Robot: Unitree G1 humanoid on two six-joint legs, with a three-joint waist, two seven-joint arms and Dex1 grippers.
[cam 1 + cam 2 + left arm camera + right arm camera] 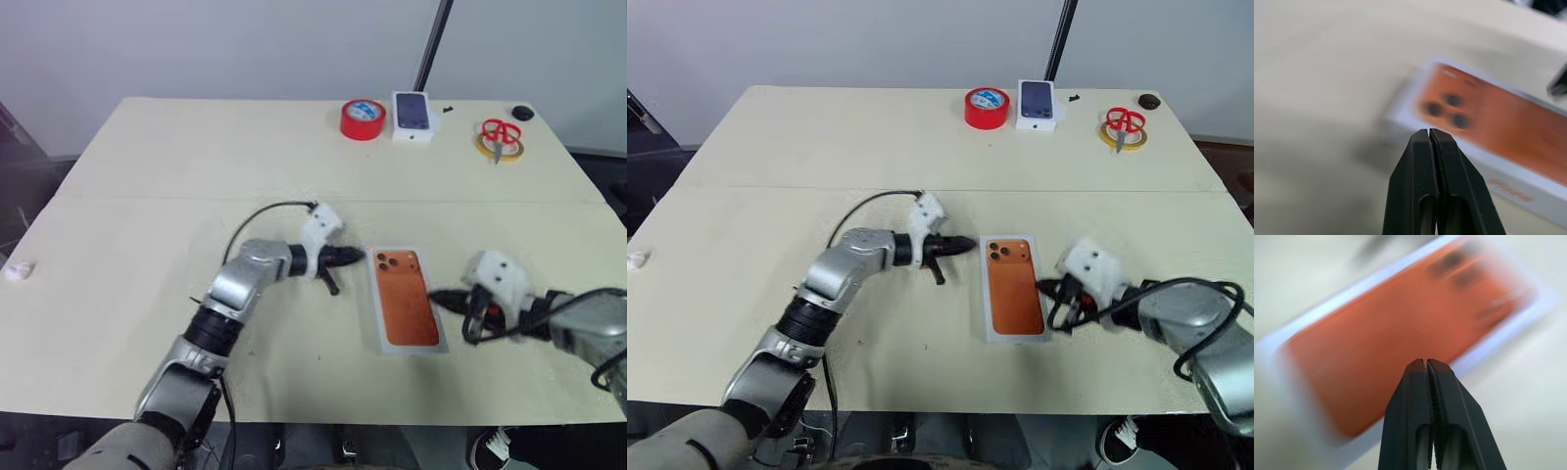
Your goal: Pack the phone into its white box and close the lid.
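The lid (pixel 407 299) lies flat on the table in front of me, orange phone picture facing up inside a white border. Its white side wall carries orange lettering (pixel 1511 191) and reaches down to the tabletop. The white box under it and the phone are hidden. My left gripper (pixel 358 258) is shut and empty. It points at the lid's far left corner, by the printed lenses, a short way off it. My right gripper (pixel 434 294) is shut and empty too. Its tip is at the lid's right edge, and I cannot tell whether it touches.
At the table's far edge stand a red tape roll (pixel 362 118), a white box with a dark phone picture (pixel 412 115), red scissors on a yellow ring (pixel 500 137) and a small black knob (pixel 522 113). A black pole (pixel 431 44) rises behind. A white scrap (pixel 18 269) lies far left.
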